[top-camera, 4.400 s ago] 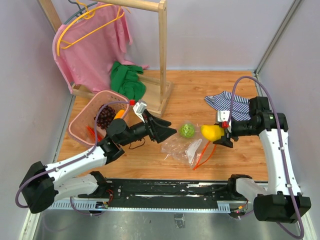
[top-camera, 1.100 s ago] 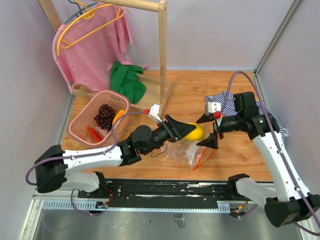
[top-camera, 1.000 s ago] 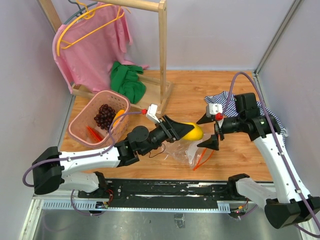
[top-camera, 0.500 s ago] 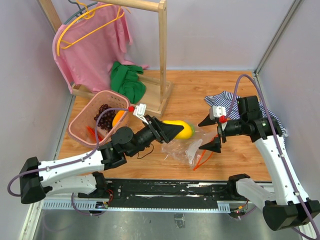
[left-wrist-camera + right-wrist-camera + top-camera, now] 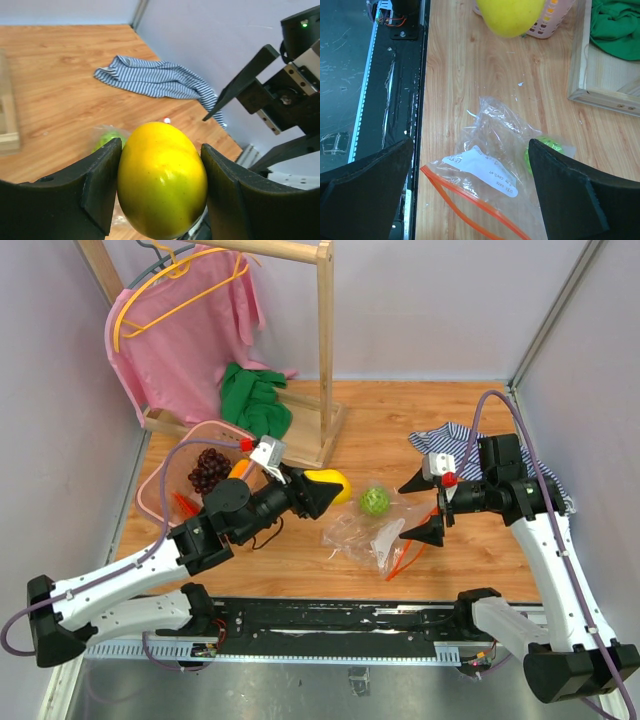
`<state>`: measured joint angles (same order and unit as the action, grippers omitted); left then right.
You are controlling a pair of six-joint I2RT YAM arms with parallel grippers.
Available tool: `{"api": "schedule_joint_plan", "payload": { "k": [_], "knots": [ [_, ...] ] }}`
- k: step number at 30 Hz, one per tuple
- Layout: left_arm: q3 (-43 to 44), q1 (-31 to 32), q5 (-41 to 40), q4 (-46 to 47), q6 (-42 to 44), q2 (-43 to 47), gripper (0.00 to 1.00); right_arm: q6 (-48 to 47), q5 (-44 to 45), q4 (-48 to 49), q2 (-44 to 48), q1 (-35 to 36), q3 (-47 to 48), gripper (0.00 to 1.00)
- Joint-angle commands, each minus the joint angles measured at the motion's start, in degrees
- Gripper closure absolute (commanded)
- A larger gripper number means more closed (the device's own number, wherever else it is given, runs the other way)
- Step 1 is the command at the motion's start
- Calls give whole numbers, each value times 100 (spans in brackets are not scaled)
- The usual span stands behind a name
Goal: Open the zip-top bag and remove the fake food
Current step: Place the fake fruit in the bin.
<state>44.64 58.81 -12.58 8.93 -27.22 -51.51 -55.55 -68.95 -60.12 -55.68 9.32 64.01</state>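
Left gripper (image 5: 318,494): fingers pinching yellow oval fruit (image 5: 161,180), held aloft near pink basket (image 5: 165,490), likely for deposit. Right gripper (image 5: 424,508): fingers spread, empty, poised over zip-top bag (image 5: 362,536); green leafy ball (image 5: 375,501) at its far edge.

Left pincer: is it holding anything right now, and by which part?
The left pincer holds the yellow fruit, fingers clamped on opposite sides of its middle. The right pincer is open, holding nothing.
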Motion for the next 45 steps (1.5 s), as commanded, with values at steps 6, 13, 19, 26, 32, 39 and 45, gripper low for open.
{"api": "schedule_joint_plan", "payload": {
  "k": [6,13,19,26,32,39,45],
  "knots": [
    [437,-549,-302,-1073,1115,522,100,-67,-168,-107,109,-166,-55,2],
    [775,-1169,-408,-1724,1686,618,100,-67,-155,-111,127,-194,-48,2],
    [922,-2025,-141,-2081,2025,626,100,-62,-115,-94,138,-212,-61,2],
    [941,-2839,107,-2377,2209,533,100,-55,-84,-82,145,-223,-65,2],
    [935,-3524,199,-2509,2270,440,100,38,-14,22,146,-240,-115,2],
    [855,-4145,447,-2486,2253,208,100,47,-11,30,162,-247,-127,2],
    [699,-4812,806,-2244,2160,-87,100,49,-13,51,157,-251,-144,2]
  ]
}}
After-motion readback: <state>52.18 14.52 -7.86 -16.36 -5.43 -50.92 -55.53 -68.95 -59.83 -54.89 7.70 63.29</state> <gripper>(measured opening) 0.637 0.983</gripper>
